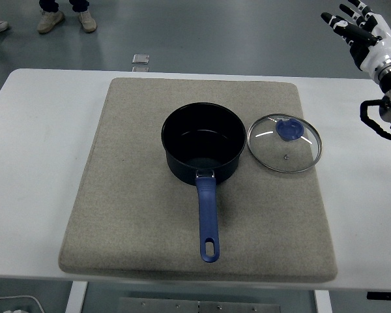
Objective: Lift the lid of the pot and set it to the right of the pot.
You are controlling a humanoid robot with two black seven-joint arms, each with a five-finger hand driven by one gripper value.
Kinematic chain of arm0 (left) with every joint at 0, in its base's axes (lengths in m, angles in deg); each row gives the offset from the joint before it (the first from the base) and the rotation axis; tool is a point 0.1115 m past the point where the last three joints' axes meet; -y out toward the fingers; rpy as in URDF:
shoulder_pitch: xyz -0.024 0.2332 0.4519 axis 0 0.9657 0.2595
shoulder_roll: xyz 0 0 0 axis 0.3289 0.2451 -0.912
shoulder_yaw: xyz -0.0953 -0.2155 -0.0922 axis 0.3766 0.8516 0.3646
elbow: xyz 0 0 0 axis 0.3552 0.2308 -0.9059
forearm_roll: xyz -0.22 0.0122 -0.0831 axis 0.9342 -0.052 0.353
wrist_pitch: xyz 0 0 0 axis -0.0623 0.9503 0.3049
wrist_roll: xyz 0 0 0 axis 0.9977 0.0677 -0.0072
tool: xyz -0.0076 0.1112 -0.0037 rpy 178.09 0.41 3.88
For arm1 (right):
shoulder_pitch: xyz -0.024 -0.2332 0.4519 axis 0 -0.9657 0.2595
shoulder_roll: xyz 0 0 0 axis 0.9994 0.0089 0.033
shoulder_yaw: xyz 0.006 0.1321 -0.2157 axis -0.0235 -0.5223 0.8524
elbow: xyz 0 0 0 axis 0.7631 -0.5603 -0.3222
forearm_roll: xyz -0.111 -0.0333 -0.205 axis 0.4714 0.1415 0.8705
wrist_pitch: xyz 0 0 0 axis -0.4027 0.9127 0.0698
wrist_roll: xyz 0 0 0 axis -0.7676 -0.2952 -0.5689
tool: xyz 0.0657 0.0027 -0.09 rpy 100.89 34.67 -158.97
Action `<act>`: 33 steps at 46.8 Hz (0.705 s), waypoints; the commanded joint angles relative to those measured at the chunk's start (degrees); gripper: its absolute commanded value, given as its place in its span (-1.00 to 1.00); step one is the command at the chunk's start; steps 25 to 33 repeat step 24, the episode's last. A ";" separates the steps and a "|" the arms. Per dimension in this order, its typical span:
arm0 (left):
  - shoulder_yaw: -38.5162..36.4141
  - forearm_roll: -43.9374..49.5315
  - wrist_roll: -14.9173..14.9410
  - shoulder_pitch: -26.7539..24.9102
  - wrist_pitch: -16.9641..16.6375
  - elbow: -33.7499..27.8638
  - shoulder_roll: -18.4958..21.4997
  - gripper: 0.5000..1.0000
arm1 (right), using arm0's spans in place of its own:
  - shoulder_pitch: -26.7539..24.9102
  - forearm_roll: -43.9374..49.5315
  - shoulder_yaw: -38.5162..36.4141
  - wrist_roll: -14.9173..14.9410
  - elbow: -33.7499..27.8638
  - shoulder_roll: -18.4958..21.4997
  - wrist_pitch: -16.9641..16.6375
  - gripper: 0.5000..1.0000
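A dark blue pot stands uncovered in the middle of the grey mat, its blue handle pointing toward the near edge. The glass lid with a blue knob lies flat on the mat just right of the pot, touching nothing else. My right hand is raised at the far right corner of the picture, well above and right of the lid, fingers spread and holding nothing. The left arm does not show.
The white table carries the mat. At the top left a person's shoes stand on the floor beyond the table. A small square object lies on the floor behind the far edge.
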 commanded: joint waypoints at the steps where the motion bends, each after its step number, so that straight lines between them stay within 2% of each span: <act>1: -0.06 0.00 0.00 0.00 0.00 0.00 0.00 1.00 | -0.17 -0.11 -0.11 0.00 0.00 0.01 -0.01 0.67; 18: 0.03 0.00 0.00 0.00 0.00 0.00 0.00 1.00 | -0.26 -7.31 -0.37 -0.09 0.00 0.01 0.08 0.67; 33: -0.06 0.00 0.00 0.00 0.00 0.00 0.00 1.00 | -0.35 -7.67 -0.46 0.00 0.00 0.45 0.43 0.67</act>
